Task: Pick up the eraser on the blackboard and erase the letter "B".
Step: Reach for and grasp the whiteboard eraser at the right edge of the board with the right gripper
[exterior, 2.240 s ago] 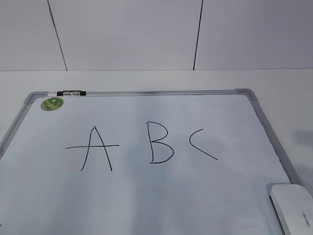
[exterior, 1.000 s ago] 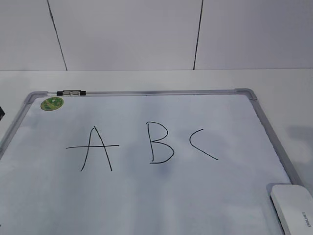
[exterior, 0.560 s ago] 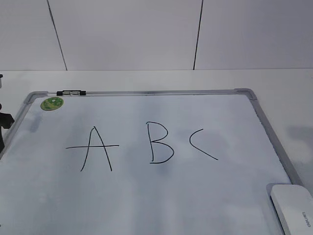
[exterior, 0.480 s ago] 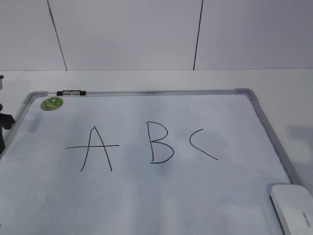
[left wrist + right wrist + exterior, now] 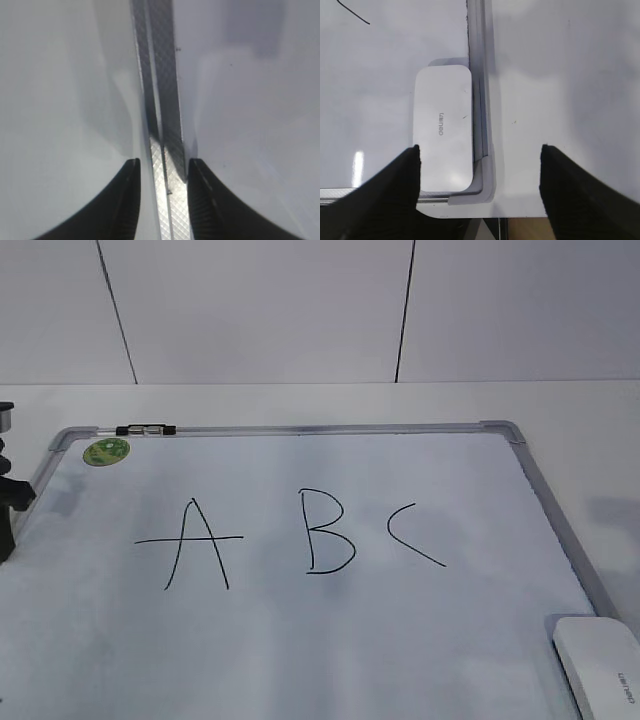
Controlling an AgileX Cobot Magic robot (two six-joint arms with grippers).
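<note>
The blackboard (image 5: pixel 280 650) is a white board in a grey frame lying flat on the table. The letter "B" (image 5: pixel 327 532) is drawn in black at its middle, between an "A" (image 5: pixel 195 545) and a "C" (image 5: pixel 412 535). The eraser (image 5: pixel 605 668), a white rounded block, lies in the board's near right corner. In the right wrist view the eraser (image 5: pixel 442 127) rests against the frame. My right gripper (image 5: pixel 479 152) hovers above it, open wide and empty, centred over the frame (image 5: pixel 481 115). My left gripper (image 5: pixel 162 167) is open, its black fingers either side of the board's left frame (image 5: pixel 165 100).
A black-and-clear marker (image 5: pixel 145 429) lies on the board's far frame, and a round green sticker (image 5: pixel 106 451) sits in the far left corner. My left gripper (image 5: pixel 8 512) shows at the left edge of the exterior view. White table surrounds the board, and a white wall stands behind.
My left gripper has come into the exterior view at the left edge and moved a little further in. The eraser and the letters have not moved.
</note>
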